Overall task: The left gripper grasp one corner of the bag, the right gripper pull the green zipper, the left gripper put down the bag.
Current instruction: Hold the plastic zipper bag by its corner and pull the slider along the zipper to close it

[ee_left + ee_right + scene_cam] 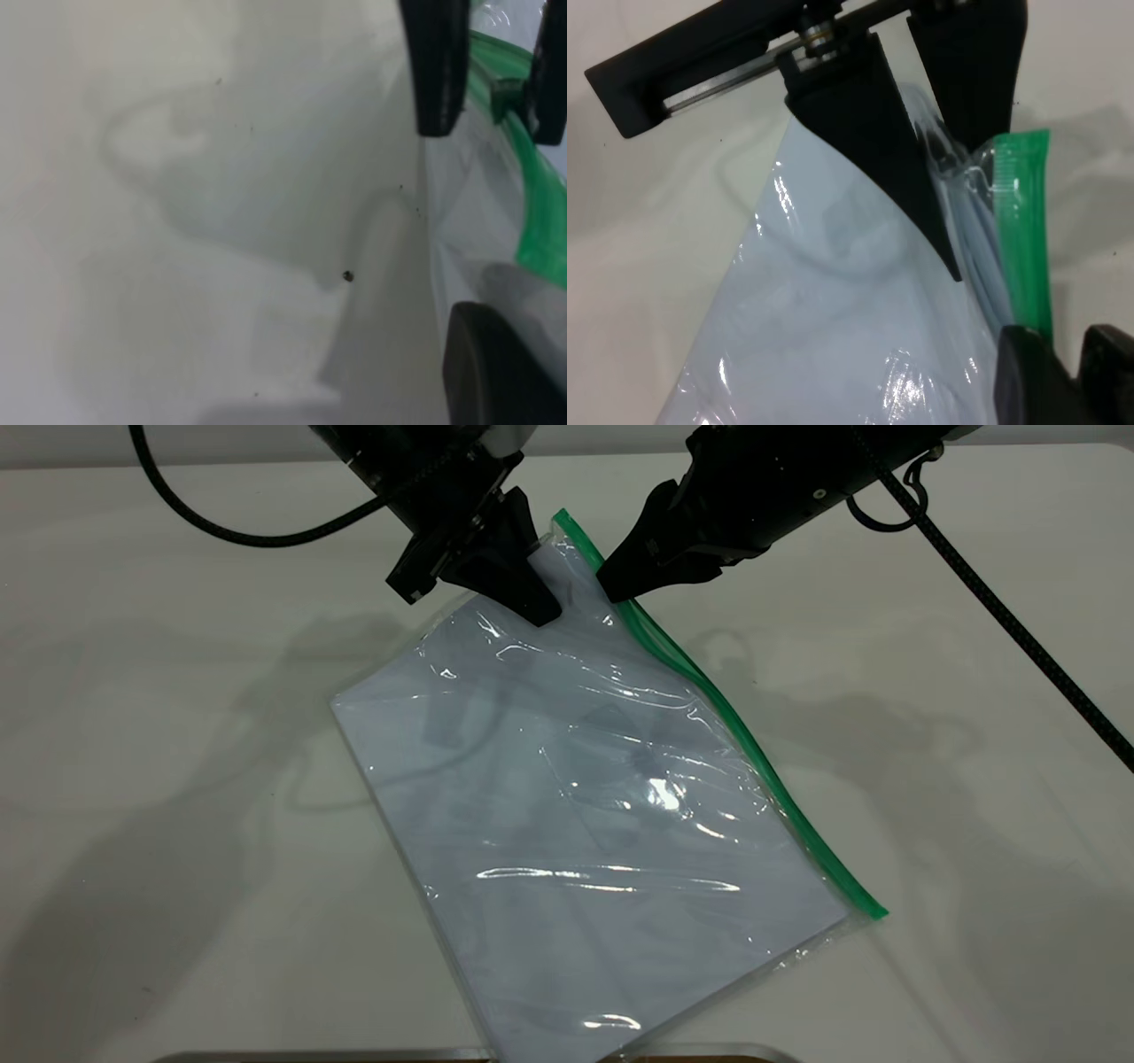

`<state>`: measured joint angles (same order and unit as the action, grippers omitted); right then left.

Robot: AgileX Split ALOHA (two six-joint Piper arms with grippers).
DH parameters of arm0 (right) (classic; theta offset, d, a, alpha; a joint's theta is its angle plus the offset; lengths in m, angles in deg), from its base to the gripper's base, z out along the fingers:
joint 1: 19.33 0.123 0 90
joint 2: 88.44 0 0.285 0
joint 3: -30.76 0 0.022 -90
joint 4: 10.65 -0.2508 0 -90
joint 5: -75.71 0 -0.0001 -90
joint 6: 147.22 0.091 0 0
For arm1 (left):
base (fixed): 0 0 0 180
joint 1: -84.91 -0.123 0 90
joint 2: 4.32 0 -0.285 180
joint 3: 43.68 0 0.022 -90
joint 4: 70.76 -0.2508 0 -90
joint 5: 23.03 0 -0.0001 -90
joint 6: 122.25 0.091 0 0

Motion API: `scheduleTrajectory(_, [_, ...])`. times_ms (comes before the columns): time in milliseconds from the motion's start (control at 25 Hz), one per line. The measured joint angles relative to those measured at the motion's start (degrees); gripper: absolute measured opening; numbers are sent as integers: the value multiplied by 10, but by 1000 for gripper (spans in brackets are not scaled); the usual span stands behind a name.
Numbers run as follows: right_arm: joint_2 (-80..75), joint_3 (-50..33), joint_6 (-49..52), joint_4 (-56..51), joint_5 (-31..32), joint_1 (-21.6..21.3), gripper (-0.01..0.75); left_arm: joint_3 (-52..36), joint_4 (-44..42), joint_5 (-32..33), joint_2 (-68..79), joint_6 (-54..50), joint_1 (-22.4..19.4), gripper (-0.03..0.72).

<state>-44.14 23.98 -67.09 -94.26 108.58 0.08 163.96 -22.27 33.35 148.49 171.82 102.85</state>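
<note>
The left gripper [536, 576] held the bag [585, 797] by its top corner, jaws closed on it, the far end resting on the counter [159, 779]. The right gripper [616, 589] was closing on the green zipper [709, 691]; pulling and putting down remained.

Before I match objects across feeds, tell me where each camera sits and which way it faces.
Exterior: outside the rig, steeply above, facing both arms; left gripper pinches the clear plastic bag, right gripper at its green zipper.
Left wrist: looks past its own fingers at the white table.
Right wrist: looks across the bag at the left gripper.
All share the zipper.
</note>
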Motion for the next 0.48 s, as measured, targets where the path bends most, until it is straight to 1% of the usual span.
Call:
scheduleTrajectory(160, [0, 0, 1, 0, 1, 0, 75, 0, 0, 0, 0, -33, 0, 53])
scheduleTrajectory(320, [0, 0, 1, 0, 1, 0, 42, 0, 8, 0, 0, -72, 0, 53])
scheduleTrajectory(480, [0, 0, 3, 6, 1, 0, 36, 0, 11, 0, 1, -84, 0, 53])
